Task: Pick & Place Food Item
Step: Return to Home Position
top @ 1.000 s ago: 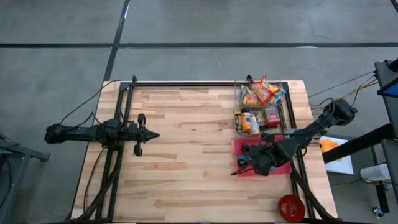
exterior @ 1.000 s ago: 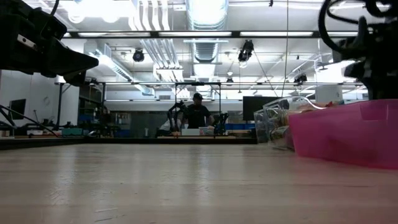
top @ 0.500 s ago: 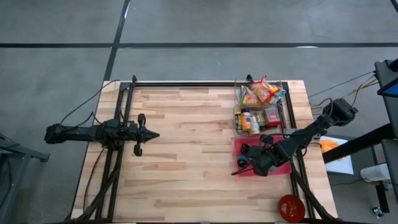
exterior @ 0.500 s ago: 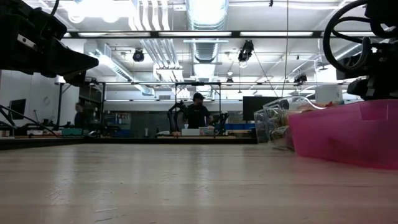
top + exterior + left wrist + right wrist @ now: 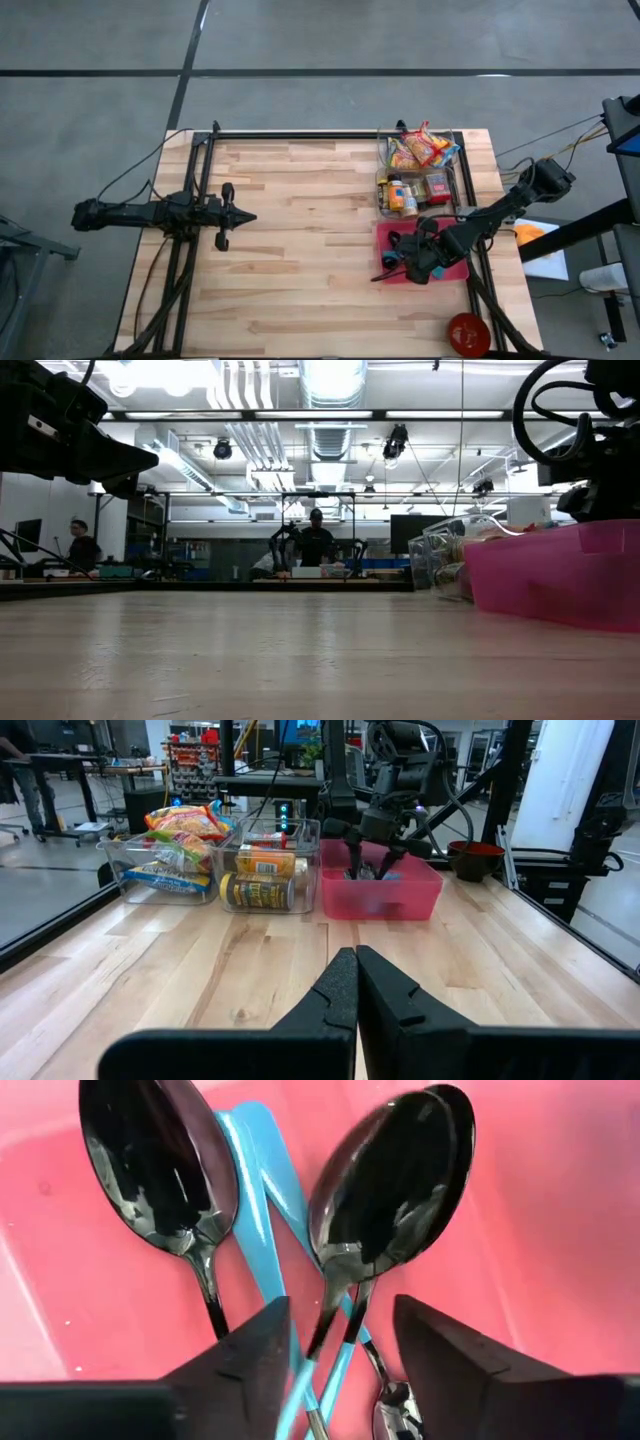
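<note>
Only the right gripper [image 5: 340, 1318] shifted a bit, fingers spread over the blue spoon [image 5: 262, 1190] in the red bin [image 5: 560, 1210]. It should close on a spoon handle; the left gripper [image 5: 355, 970] waits, fingers pressed together.

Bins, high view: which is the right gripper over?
The red bin, with spoons under the open right gripper; the two clear bins hold packets and cans. Left gripper, shut, waits at table's left.

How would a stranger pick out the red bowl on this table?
On the wooden table, follow the right arm's side past the clear food containers and the pink bin to the corner. The red bowl sits alone, round and deep red, unlike the boxy pink bin.
</note>
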